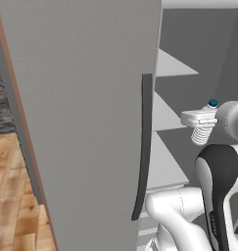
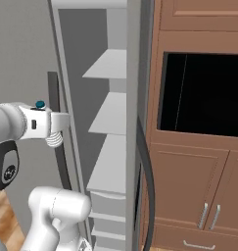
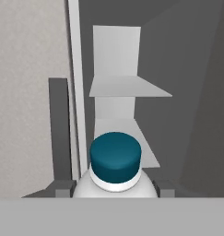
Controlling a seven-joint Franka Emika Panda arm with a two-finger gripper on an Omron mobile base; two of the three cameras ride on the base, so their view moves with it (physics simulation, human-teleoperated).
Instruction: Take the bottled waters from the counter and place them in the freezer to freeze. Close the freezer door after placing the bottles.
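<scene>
1. Hand view looked straight past the teal cap of a bottled water [image 3: 115, 168] into the open freezer [image 3: 187, 92], whose pale shelves [image 3: 127, 87] stepped away ahead. The gripper [image 3: 113, 188] was clamped on that bottle, a dark fingertip on either side of its shoulders.

2. In the left base view the bottle [image 1: 204, 128] hung tilted in the gripper [image 1: 201, 119], in front of the freezer opening and just right of the freezer door [image 1: 86, 117] with its dark handle [image 1: 144, 147].

3. Doing this step well, I judged, meant carrying the bottle forward at an unchanged tilt, clearing the door edge (it stood close on the left), and lowering the base onto a shelf before letting go.

4. Counts: one bottle, held; one gripper; one open freezer door; three pale shelves clearly seen in the right base view [image 2: 109, 115], with lower ones hard to separate; one black oven recess [image 2: 203, 93] beside the freezer.
</scene>
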